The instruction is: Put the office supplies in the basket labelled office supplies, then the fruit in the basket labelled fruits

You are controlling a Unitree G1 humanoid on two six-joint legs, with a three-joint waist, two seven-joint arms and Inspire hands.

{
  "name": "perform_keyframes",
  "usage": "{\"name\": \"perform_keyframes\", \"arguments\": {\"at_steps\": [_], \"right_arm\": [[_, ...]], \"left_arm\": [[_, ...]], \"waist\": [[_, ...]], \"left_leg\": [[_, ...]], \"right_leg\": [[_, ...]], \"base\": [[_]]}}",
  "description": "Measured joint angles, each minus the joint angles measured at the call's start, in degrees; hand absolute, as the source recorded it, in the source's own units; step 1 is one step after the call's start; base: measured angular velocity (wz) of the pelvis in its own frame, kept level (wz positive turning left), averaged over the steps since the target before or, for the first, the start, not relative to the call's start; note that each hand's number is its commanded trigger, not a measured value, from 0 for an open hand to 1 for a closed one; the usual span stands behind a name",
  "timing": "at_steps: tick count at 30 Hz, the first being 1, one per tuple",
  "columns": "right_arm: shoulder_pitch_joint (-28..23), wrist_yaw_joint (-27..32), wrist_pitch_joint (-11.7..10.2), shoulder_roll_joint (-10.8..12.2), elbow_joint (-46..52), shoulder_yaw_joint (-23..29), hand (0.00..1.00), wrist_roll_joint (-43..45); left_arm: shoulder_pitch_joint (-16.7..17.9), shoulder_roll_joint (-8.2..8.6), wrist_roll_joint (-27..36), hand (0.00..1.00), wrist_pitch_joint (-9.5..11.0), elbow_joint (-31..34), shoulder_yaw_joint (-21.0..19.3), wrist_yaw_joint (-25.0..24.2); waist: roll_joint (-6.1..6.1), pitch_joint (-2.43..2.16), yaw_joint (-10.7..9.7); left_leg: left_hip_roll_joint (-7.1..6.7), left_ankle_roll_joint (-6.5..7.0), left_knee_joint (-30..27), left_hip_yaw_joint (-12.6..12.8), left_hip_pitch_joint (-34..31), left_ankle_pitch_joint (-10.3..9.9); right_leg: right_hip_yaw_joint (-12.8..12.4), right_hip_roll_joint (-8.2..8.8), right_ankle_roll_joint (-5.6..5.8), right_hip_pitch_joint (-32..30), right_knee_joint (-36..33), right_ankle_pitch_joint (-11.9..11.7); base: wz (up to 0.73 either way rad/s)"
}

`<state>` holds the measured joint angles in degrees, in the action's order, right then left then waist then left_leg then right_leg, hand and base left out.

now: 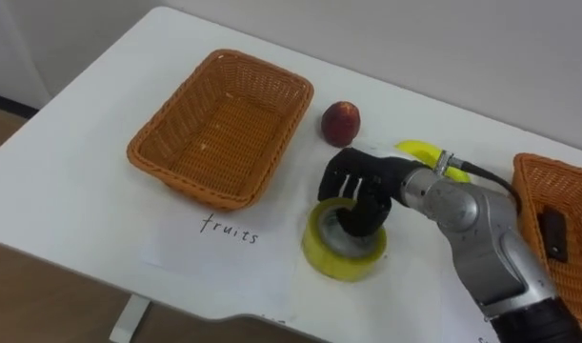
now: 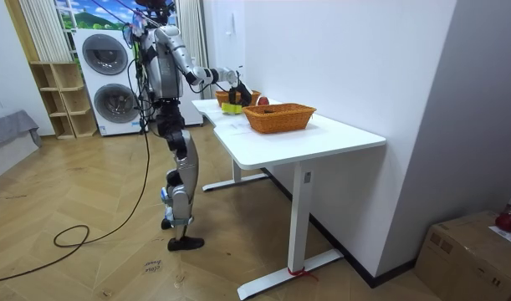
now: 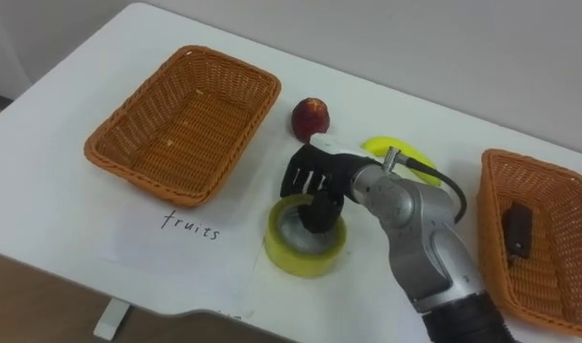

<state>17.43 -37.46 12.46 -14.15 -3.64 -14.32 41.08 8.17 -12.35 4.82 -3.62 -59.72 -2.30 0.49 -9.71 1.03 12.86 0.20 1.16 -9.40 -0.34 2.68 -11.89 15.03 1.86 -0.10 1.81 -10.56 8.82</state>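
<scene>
A yellow tape roll (image 1: 345, 253) lies flat on the white table, to the right of the empty basket (image 1: 190, 186) that has a paper marked "fruits" (image 1: 229, 231) before it. My right hand (image 1: 359, 189) is on top of the roll, fingers curled over its far rim and down into its core. Just behind the hand sit a red peach (image 1: 340, 122) and a yellow banana (image 1: 419, 151), the banana partly hidden by my forearm. At the right edge a second basket (image 1: 557, 164) holds a dark flat object (image 1: 551, 233).
The table (image 2: 339, 134) stands against a white wall, and I stand at its far end in the room view. A washing machine (image 2: 104, 54) and wooden shelves (image 2: 58, 100) are behind me. The table's front edge runs close below the tape roll.
</scene>
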Motion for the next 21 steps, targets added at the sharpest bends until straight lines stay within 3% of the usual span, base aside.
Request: {"name": "perform_keyframes", "arguments": {"at_steps": [21], "right_arm": [[0.01,-0.85,0.04,-0.79,0.24,0.01,1.0,-0.31]], "left_arm": [[-0.68,0.04,0.09,0.0,0.08,-1.74,-0.97,-1.0]], "waist": [[0.14,0.07,-0.02]], "left_leg": [[-0.02,0.0,-0.09,0.01,-0.01,0.0]], "right_leg": [[-0.07,0.02,0.0,0.04,-0.01,0.0]], "base": [[0.0]]}}
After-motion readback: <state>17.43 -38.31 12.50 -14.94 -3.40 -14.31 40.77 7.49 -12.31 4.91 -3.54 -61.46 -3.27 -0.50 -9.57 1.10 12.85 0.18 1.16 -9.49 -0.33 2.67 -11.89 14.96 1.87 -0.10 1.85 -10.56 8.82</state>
